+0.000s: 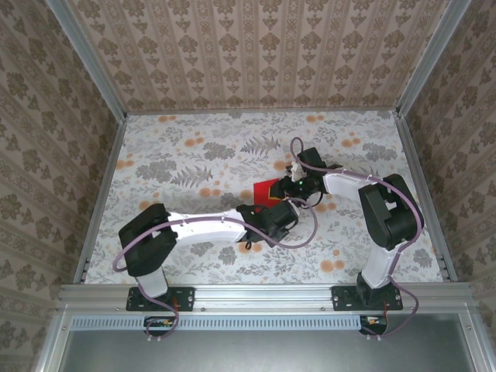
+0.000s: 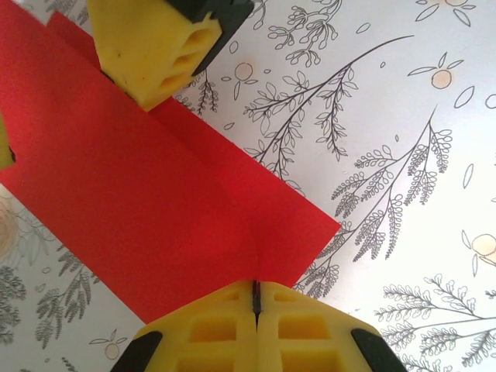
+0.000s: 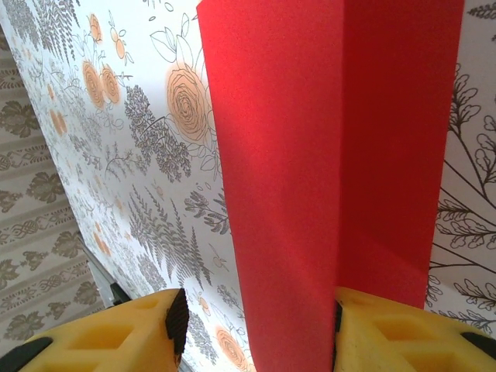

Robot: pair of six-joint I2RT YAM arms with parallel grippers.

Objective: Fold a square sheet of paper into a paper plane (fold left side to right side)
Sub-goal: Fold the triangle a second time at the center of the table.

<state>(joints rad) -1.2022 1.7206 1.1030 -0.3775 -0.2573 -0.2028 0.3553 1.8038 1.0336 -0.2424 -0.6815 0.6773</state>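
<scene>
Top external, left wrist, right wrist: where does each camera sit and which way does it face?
Top external: above and behind the robot, looking down at the table; left arm and right arm meet over the red sheet.
Left wrist: on the left arm, looking down past the shut left gripper, which pinches the sheet's edge.
Right wrist: on the right arm, looking past the open right gripper along the sheet toward the wall.
Shared: both wrist views show the sheet; the left wrist also catches a right-gripper finger.

Seen from above, the left arm (image 1: 267,221) and right arm (image 1: 310,182) cover most of the paper (image 1: 266,188). Its creases are too small to tell. The left wrist view crops it top and left, where a right finger (image 2: 151,54) overlaps it.
</scene>
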